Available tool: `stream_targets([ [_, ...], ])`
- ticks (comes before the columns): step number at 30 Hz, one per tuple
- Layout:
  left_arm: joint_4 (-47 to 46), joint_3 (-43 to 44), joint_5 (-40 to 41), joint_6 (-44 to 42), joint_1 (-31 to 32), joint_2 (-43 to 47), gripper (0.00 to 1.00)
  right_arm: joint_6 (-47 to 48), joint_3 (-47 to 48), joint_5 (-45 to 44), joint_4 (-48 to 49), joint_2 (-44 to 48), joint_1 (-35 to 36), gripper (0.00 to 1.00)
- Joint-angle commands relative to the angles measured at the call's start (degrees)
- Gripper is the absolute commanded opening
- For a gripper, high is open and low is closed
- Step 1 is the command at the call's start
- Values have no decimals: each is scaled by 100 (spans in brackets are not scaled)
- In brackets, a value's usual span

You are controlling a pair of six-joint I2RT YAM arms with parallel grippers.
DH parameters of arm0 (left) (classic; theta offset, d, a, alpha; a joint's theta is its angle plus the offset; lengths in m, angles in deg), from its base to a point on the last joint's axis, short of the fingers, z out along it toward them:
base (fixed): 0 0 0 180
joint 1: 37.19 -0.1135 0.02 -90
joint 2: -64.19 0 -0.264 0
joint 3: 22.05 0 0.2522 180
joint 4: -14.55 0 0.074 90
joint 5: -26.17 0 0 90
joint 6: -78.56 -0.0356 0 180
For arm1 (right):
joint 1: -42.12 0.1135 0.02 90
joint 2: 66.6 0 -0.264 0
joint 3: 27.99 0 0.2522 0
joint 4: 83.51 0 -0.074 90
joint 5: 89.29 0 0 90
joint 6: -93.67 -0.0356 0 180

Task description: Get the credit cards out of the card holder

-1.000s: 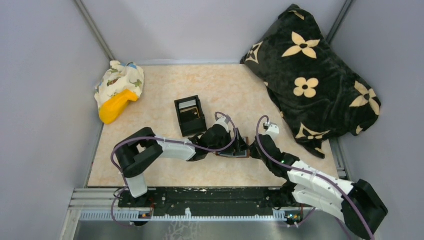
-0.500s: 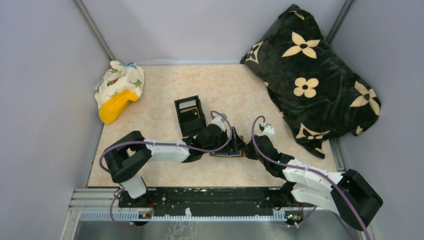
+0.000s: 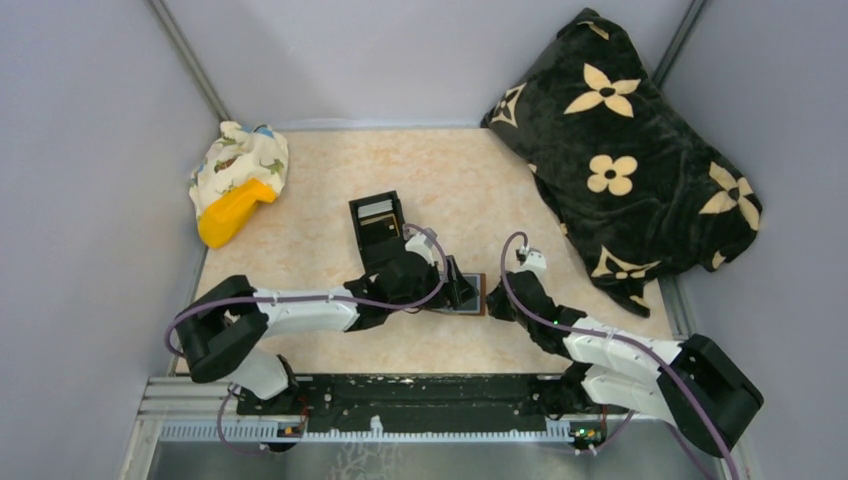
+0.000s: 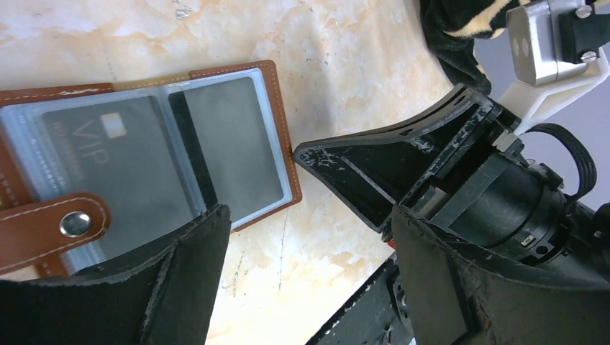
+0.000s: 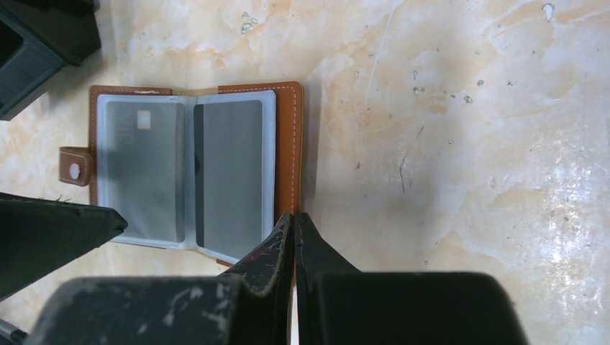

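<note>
Leather, reddish-brown, shows from above only as a thin strip: the card holder (image 3: 476, 297) lies open on the marble-patterned table (image 3: 330, 200), toward its near side. It sits between my left claw (image 3: 458, 290) and my right claw (image 3: 498, 300), which flank it from either side. A black box (image 3: 380, 232) sits just beyond it to the far left. A black flowered blanket (image 3: 630, 160) is heaped at the far right, and a patterned cloth (image 3: 245, 160) with a yellow toy (image 3: 230, 215) lies at the far left edge. From my left wrist, the left claw's fingers stand wide apart with nothing between them, one finger overlapping the holder's tab end. I see a dark card marked VIP (image 4: 101, 151) in one clear sleeve, a second grey card (image 4: 234, 140) in the sleeve to its right, and the snap tab (image 4: 54, 224) lying loose. My right claw's tip touches the cover's right edge. From my right wrist, the right claw's fingers are pressed together, their tips resting at the holder's right edge. Whether they pin the leather or merely touch it I cannot tell. I judge the opening done and the extraction not begun. Both cards sit fully in their sleeves and none lies on the table, so each has yet to be slid out.
</note>
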Motion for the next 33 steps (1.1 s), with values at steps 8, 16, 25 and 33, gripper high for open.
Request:
stream_targets([
  [8,219,-157,453,-46,27,241,88,195,588,55,-257,530,26,0],
  [16,19,-91,333,-49,29,-84,89,225,643,91,-271,527,35,0],
  [25,-897,483,-623,185,56,-1046,87,251,603,58,-329,583,32,0],
  [33,-704,662,-509,198,136,-1284,87,207,527,-48,-542,970,36,0],
])
